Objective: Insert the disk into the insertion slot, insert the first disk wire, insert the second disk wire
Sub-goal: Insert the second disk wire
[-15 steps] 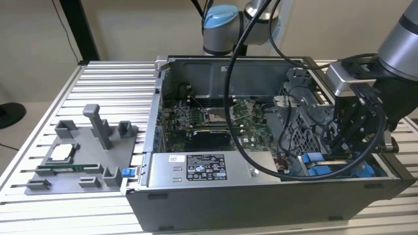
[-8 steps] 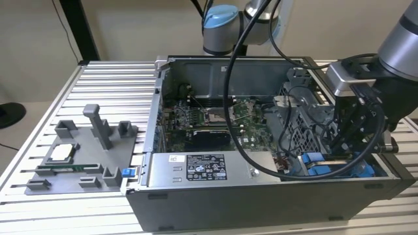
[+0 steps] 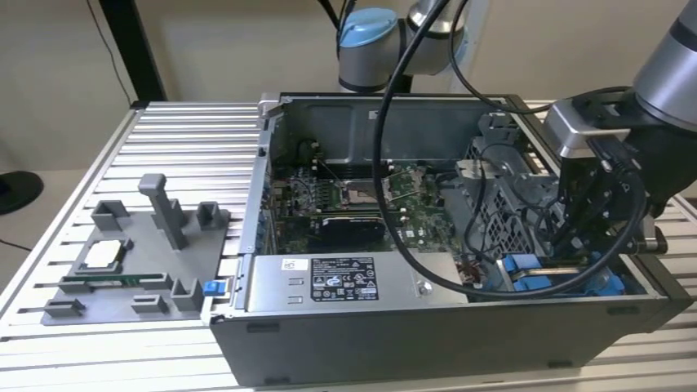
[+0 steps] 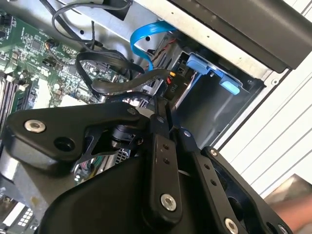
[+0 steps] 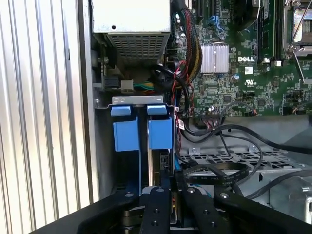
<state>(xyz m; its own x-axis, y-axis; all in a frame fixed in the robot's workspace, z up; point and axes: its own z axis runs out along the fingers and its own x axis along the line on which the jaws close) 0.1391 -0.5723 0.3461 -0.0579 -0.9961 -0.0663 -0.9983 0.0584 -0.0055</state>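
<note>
Tool (image 5: 170, 204) hides the insertion slot's (image 5: 139, 161) depths (fingers pressed together).

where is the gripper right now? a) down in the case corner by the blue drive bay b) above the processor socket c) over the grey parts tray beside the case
a, the gripper is lowered into the computer case corner beside the blue drive bay.

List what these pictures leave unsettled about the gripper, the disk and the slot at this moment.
- Gripper hold: in the second wrist view, its own black links hide what the tips touch.
- Insertion slot: in the first wrist view, blue plastic pieces and the gripper cover its depth, so the disk's seating is unclear.
- Slot corner: in the exterior view, the arm and black cables screen it.
</note>
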